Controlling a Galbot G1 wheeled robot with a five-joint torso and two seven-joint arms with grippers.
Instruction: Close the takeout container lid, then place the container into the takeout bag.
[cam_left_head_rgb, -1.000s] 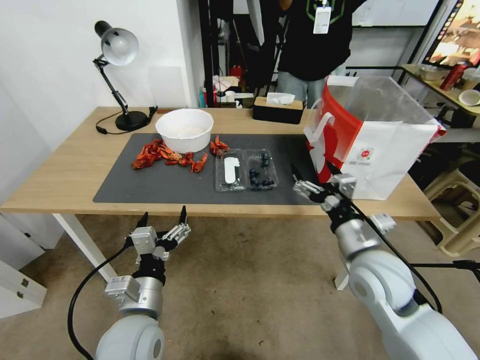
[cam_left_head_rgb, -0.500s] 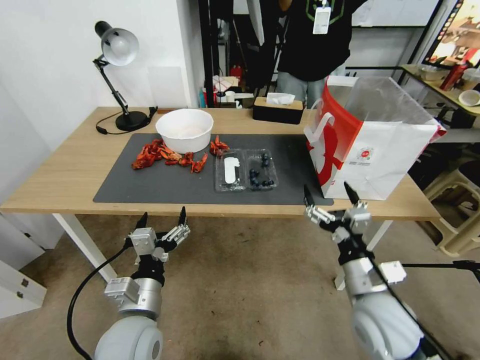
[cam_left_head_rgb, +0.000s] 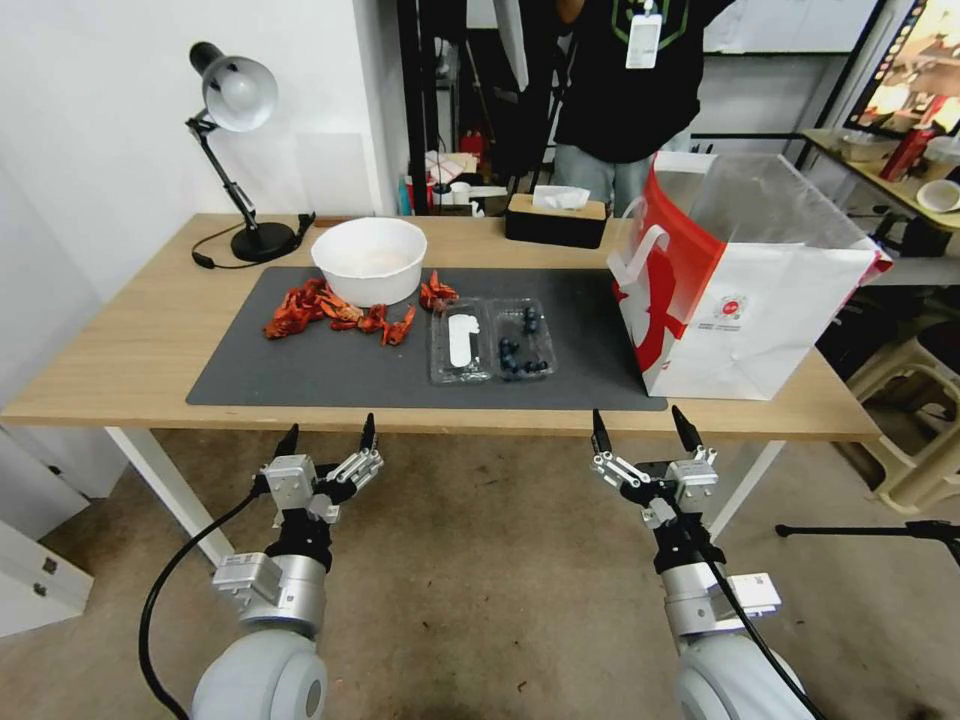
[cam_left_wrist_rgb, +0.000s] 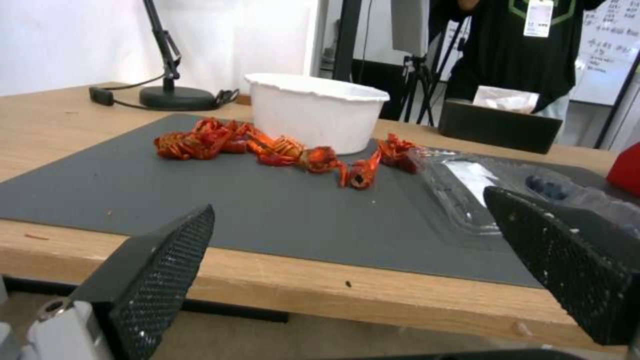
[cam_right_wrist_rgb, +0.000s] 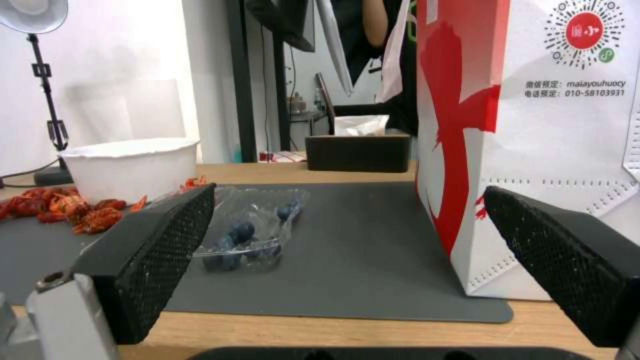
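Both grippers, left (cam_left_head_rgb: 327, 436) and right (cam_left_head_rgb: 636, 432), wide open in front of table edge (cam_left_head_rgb: 450, 420); container (cam_left_head_rgb: 490, 341) open on mat (cam_left_head_rgb: 300, 370)

Takeout bag (cam_right_wrist_rgb: 567, 150): "maiayouhuocy", "010-58103931" under red logo.

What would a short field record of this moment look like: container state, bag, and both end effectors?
container: small clear plastic clamshell takeout container lying open on the dark grey mat, blueberries in one half
lid: clear half with the white label, flat beside the berry half, not closed
bag: large white and red paper takeout bag upright, mouth open, to the robot's right of the container
left end effector: open, in front of the table edge, holding nothing
right end effector: open, in front of the table edge, holding nothing
nearby: round white bowl, red crayfish
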